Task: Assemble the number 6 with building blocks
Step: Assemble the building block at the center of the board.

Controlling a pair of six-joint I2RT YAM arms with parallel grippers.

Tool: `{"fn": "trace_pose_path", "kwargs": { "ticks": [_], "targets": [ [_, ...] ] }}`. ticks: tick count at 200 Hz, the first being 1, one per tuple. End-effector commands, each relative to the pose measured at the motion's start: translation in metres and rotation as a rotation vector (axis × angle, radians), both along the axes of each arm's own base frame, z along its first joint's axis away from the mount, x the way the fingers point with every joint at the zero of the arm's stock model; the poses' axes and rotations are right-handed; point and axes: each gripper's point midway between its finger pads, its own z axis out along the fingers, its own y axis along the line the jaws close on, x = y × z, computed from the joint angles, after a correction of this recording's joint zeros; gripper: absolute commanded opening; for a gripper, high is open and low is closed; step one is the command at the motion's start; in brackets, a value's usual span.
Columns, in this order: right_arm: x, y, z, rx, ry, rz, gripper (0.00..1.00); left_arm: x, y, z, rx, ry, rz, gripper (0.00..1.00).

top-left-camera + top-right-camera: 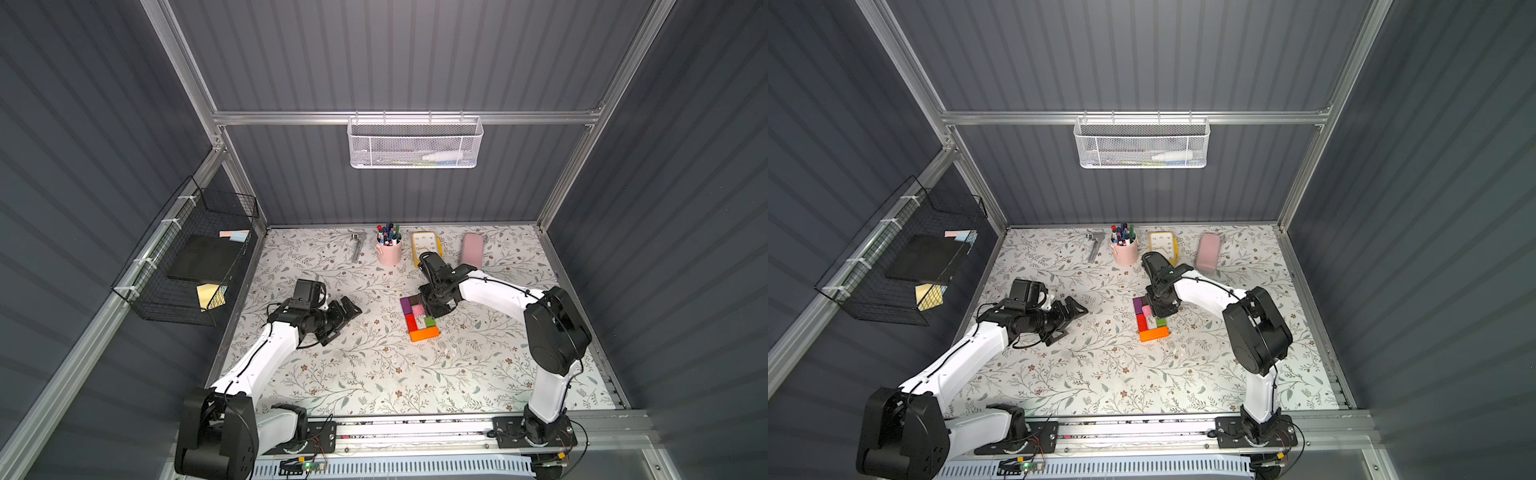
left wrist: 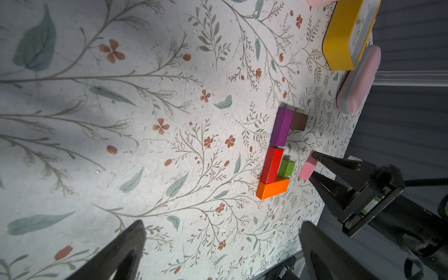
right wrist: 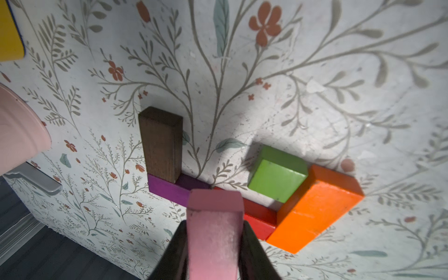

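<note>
The partly built number 6 lies mid-table. A purple block [image 1: 405, 305] and a red block [image 1: 410, 322] form one column. A dark brown block [image 1: 414, 299] juts from the purple one's far end, and an orange block [image 1: 424, 333] closes the near end. A green cube [image 1: 429, 321] sits on the table against the orange block, beside the red one. My right gripper [image 3: 214, 232] is shut on a pink block [image 3: 214, 213], held just above the table next to the purple-red joint. My left gripper [image 2: 223, 230] stands open and empty, well left of the blocks.
Along the back edge stand a metal tool [image 1: 357, 247], a pink cup of pens [image 1: 388, 251], a yellow clock [image 1: 424, 245] and a pale pink case [image 1: 472, 249]. A black wire basket [image 1: 187, 257] hangs on the left wall, a white mesh basket [image 1: 413, 143] on the back wall.
</note>
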Motion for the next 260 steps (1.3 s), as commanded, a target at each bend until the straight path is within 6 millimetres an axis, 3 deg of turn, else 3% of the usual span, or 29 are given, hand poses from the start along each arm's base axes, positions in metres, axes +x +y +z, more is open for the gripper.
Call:
{"fn": "trace_pose_path", "kwargs": {
  "ticks": [1,260],
  "targets": [
    [-0.007,-0.002,-0.013,0.018,0.077,-0.138,0.30,0.004,-0.001,0.007,0.001,-0.015,-0.024,0.99],
    [-0.002,-0.008,-0.028,0.018,0.085,-0.134,0.31,0.006,-0.001,0.008,0.006,-0.015,-0.025,0.99]
  ]
}}
